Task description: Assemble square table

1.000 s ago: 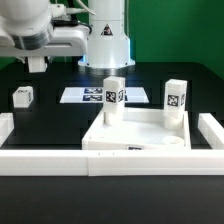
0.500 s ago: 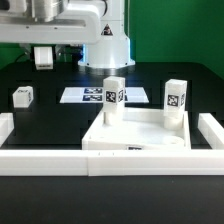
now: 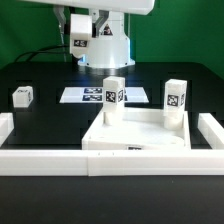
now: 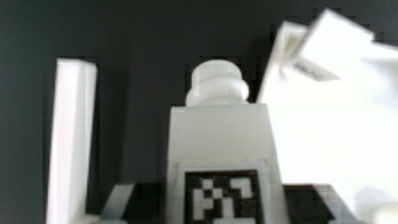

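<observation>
The leg [image 4: 222, 130] in hand hangs high over the back of the surface [image 3: 40, 75], well apart from the tabletop slab [image 3: 135, 135], pinched at its tagged end by the jaws of the gripper [image 3: 80, 42]. Its long axis runs straight out from the jaws, rounded peg leading, tag face toward the wrist camera. A standing leg [image 3: 113, 95] and a second standing leg [image 3: 176, 100] occupy the slab's far corners, so I judge the peg should come plumb over a free near corner before lowering, clear of both
</observation>
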Robot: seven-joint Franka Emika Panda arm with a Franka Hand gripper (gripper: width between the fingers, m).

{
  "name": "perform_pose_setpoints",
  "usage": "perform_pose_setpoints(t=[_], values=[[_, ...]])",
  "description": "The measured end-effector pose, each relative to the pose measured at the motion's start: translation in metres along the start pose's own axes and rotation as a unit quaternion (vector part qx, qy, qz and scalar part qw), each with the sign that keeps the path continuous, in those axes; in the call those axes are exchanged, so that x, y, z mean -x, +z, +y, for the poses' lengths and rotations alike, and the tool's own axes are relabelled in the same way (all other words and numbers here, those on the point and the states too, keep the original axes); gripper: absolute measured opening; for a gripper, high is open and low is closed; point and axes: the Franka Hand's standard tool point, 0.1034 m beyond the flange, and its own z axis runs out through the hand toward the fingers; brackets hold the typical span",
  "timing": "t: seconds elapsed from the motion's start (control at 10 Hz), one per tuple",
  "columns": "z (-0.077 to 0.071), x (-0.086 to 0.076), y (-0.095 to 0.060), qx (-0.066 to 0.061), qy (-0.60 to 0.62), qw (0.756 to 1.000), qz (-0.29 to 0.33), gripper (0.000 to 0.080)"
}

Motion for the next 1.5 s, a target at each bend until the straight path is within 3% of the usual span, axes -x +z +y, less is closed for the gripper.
perform_pose_setpoints(t=[0.5, 0.8, 1.0, 1.1, 1.2, 1.3, 1.5], values=[[-0.004, -0.016, 0.002, 0.004, 0.013, 0.985, 0.173, 0.0287], [-0.085, -0.052, 0.014, -0.020, 0.056, 0.960, 0.272, 0.0287], [-0.129, -0.064, 0.018, -0.039, 0.058, 0.941, 0.332, 0.0287], [-0.137, -0.066, 0.014, -0.043, 0.054, 0.929, 0.363, 0.0287], [-0.133, -0.065, 0.017, -0.040, 0.052, 0.915, 0.397, 0.0287], [-0.131, -0.063, 0.024, -0.035, 0.050, 0.924, 0.379, 0.0287], [-0.131, -0.063, 0.024, -0.032, 0.041, 0.924, 0.379, 0.0287]])
